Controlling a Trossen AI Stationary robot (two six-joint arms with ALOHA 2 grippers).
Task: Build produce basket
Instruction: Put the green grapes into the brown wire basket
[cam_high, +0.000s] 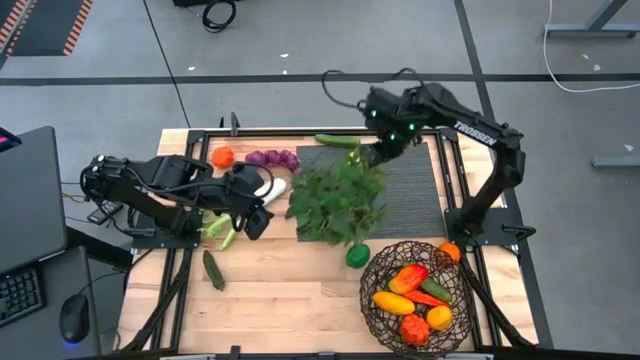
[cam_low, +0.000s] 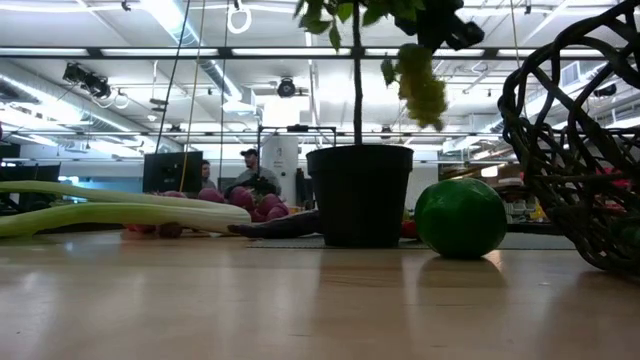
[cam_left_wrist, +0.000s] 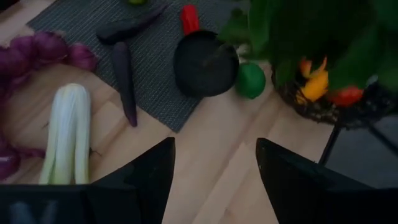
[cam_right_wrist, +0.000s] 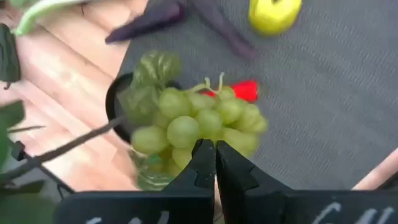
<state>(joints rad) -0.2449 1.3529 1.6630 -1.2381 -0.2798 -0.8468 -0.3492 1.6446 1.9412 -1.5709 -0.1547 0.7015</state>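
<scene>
Green grapes (cam_right_wrist: 199, 124) hang from right hand (cam_right_wrist: 214, 163), clenched on their stem, above potted plant (cam_high: 338, 202) and mat (cam_high: 410, 190) | left hand (cam_high: 252, 217) released, empty, over leek (cam_high: 240, 208) on worktop (cam_high: 280, 290) | wire basket (cam_high: 372, 300) with produce at right front corner, lime (cam_high: 357, 256) beside it

A leafy potted plant (cam_high: 338, 205) stands beside a black ribbed mat (cam_high: 410, 190).

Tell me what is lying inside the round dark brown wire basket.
Inside the round dark brown wire basket lie orange, yellow, red and green toy produce pieces. Whatever is beneath them is covered.
</scene>
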